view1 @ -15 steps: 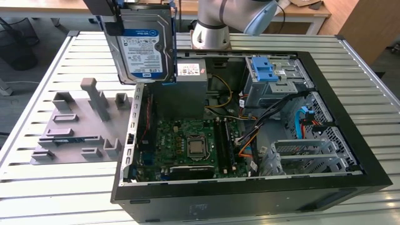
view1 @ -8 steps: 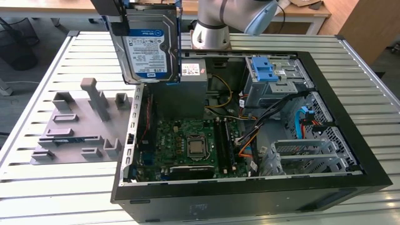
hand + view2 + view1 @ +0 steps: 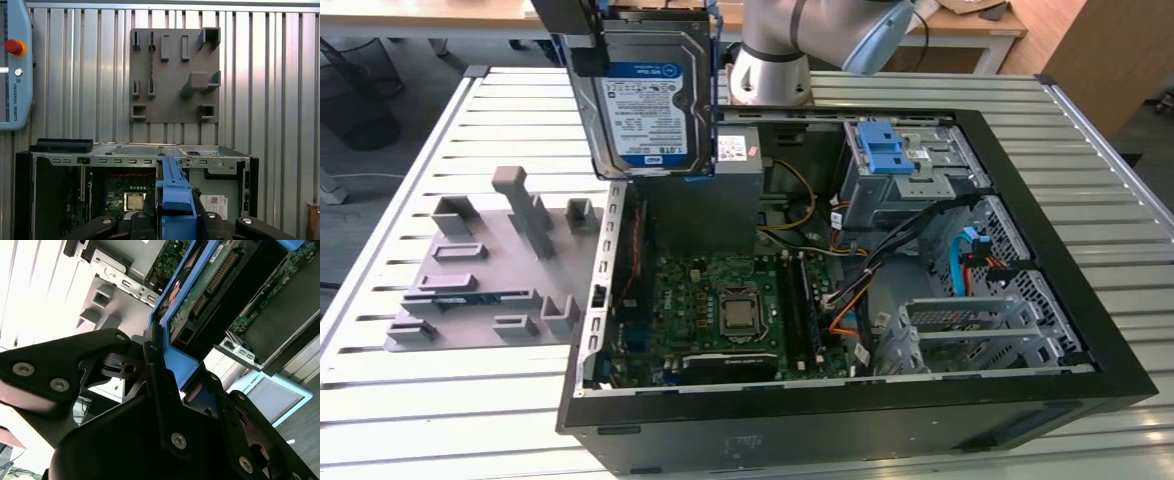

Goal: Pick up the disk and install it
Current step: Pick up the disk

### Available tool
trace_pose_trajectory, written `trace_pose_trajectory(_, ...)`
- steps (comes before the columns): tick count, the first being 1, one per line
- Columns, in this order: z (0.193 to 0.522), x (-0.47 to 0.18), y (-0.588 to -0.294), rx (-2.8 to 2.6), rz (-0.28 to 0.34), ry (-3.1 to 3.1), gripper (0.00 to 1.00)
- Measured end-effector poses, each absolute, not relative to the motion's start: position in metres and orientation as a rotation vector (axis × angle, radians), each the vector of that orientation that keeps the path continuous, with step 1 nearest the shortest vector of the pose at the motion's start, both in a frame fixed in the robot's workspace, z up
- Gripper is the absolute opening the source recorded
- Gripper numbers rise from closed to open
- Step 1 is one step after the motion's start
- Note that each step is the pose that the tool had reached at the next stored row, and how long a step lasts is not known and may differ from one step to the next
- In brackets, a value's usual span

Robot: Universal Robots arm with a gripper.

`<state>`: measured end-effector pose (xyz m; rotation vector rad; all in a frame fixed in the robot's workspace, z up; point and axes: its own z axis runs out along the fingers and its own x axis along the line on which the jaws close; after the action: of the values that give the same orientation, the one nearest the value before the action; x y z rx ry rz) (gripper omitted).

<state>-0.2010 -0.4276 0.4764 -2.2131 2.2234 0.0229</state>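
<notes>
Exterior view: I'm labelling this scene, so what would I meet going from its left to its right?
From the left: grey fixture plate → the disk, held up in the air → the arm's base → blue latch on the drive cage.

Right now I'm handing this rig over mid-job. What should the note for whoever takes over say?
Gripper: shut on the disk, clamped on its blue carrier frame.
Disk: held upright in the air, label facing the exterior camera, seen against the far corner of the open computer case on the exterior view's left.
Grey fixture plate: on the table beside the case, on the exterior view's left.
Done: disk picked up.
Left: installation. The disk is not yet in the case, and the drive cage with its blue latch sits across the case from it.
</notes>
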Motion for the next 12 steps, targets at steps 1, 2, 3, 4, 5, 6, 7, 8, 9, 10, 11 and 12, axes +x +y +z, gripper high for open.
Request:
trace_pose_trajectory(1,0.476,-0.200,-0.428,-2.213,0.023,2.223,0.36)
trace_pose_trajectory(2,0.476,-0.199,-0.428,-2.213,0.023,2.223,0.36)
trace_pose_trajectory(3,0.476,-0.198,-0.428,-2.213,0.023,2.223,0.36)
trace_pose_trajectory(4,0.476,-0.197,-0.428,-2.213,0.023,2.223,0.36)
trace_pose_trajectory(5,0.476,-0.195,-0.428,-2.213,0.023,2.223,0.36)
trace_pose_trajectory(6,0.476,-0.194,-0.428,-2.213,0.023,2.223,0.36)
trace_pose_trajectory(7,0.476,-0.193,-0.428,-2.213,0.023,2.223,0.36)
trace_pose_trajectory(8,0.476,-0.192,-0.428,-2.213,0.023,2.223,0.36)
trace_pose_trajectory(9,0.476,-0.191,-0.428,-2.213,0.023,2.223,0.36)
trace_pose_trajectory(10,0.476,-0.189,-0.428,-2.213,0.023,2.223,0.36)
trace_pose_trajectory(11,0.476,-0.188,-0.428,-2.213,0.023,2.223,0.36)
trace_pose_trajectory(12,0.476,-0.187,-0.428,-2.213,0.023,2.223,0.36)
